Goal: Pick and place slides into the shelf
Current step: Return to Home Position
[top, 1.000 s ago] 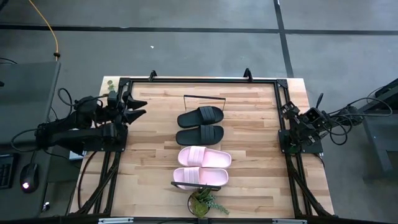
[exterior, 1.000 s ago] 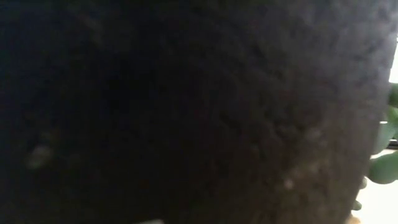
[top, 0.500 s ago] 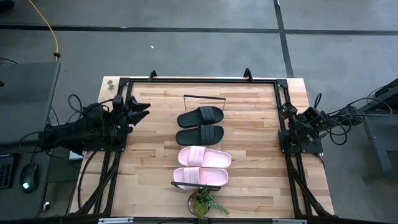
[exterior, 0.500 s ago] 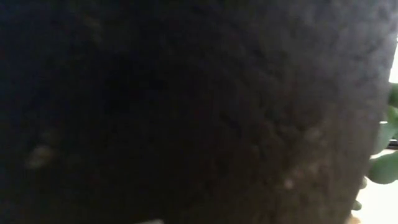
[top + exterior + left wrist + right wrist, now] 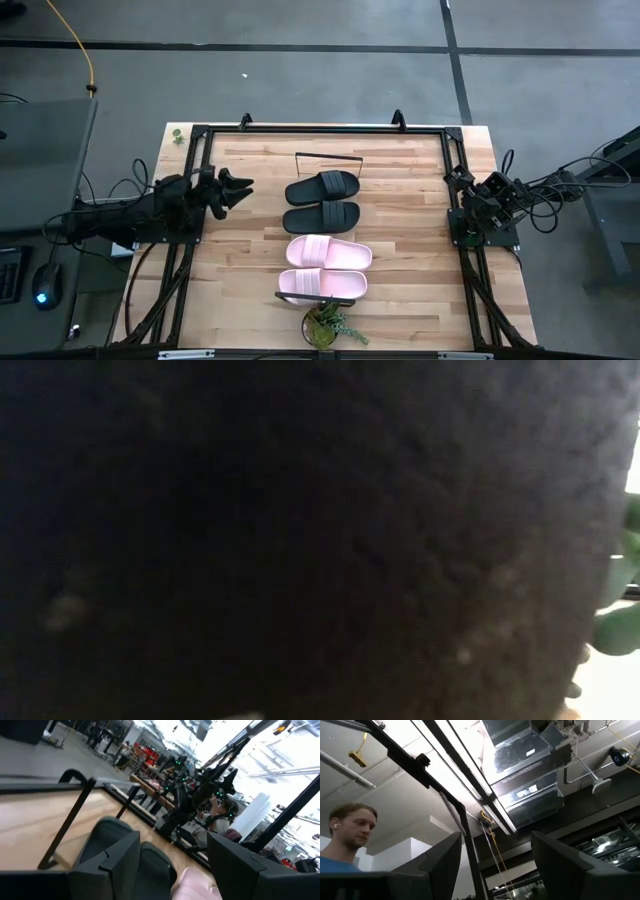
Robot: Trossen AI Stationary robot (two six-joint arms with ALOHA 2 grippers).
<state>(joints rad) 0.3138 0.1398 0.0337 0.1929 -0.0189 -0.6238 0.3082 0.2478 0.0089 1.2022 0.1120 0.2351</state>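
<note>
The slides — a plain black moulded pair point(image 5: 322, 186) and a pale pink pair point(image 5: 329, 253) with wide, faintly striped straps — lie in a row on the low light-wood shelf point(image 5: 330, 156) with thin black metal end bars, midway across the butcher-block desk point(image 5: 405, 262). The left gripper point(image 5: 240, 190) hovers by the desk's left edge, fingers apart, empty; the right gripper point(image 5: 496, 862), likewise spread, waits at the right edge. Retreating well probably means lifting clear — smooth soles would skid if brushed.

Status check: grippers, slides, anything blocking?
Left gripper open, empty, over left side of table. Right gripper open, parked at right edge. All four slides on shelf. Nothing in the way.
</note>
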